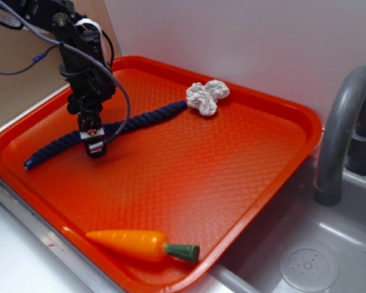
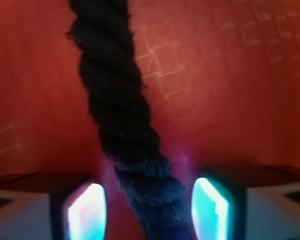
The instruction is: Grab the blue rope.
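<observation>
Now the claw (image 1: 95,145) is down on the blue rope (image 1: 140,122), which lies across the back-left part of the orange tray (image 1: 256,183), running from near the tray's left edge up toward its far edge. In the wrist view the rope (image 2: 125,125) passes between the 2 fingers (image 2: 85,210), which stand spread on either side of it, with a gap left on each side, so nothing is pinched yet.

To do this step well, I would judge that the claw should stay square across the rope and low against the tray floor, then press together evenly so the thick twisted strands are caught in the middle of the pads and do not roll out sideways. The rope looks soft, so a firm squeeze seems safe.

A white knotted cloth lump (image 1: 207,96) sits at the rope's far end, touching or nearly touching it, and may drag along on a lift. A toy carrot (image 1: 140,244) lies near the tray's front corner, well apart. A grey tap (image 1: 341,134) and sink (image 1: 305,262) stand beyond the tray's right edge, out of the way.
</observation>
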Tool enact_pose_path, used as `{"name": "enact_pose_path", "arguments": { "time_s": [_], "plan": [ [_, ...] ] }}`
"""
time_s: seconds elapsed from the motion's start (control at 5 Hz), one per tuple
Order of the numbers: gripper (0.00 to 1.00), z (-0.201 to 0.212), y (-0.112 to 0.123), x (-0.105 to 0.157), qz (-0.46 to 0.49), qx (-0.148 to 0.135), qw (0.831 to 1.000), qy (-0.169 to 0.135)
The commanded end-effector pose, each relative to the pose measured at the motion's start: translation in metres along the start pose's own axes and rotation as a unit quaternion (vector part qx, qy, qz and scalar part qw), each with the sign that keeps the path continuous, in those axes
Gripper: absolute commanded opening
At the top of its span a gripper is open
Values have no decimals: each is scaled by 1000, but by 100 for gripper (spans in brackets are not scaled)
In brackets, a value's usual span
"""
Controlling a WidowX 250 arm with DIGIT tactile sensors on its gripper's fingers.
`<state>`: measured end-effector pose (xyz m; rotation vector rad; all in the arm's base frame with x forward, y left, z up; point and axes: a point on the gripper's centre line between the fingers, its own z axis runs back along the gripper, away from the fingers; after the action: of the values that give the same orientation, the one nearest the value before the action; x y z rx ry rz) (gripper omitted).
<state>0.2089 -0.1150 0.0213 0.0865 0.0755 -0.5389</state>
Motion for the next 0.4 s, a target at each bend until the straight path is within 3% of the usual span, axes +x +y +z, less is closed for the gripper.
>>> {"name": "enact_pose_path", "arguments": {
  "time_s": [0.0,0.2],
  "plan": [
    [0,19,12,-2,31,3,999,-15],
    [0,39,26,4,67,34,997,-13]
  ]
}}
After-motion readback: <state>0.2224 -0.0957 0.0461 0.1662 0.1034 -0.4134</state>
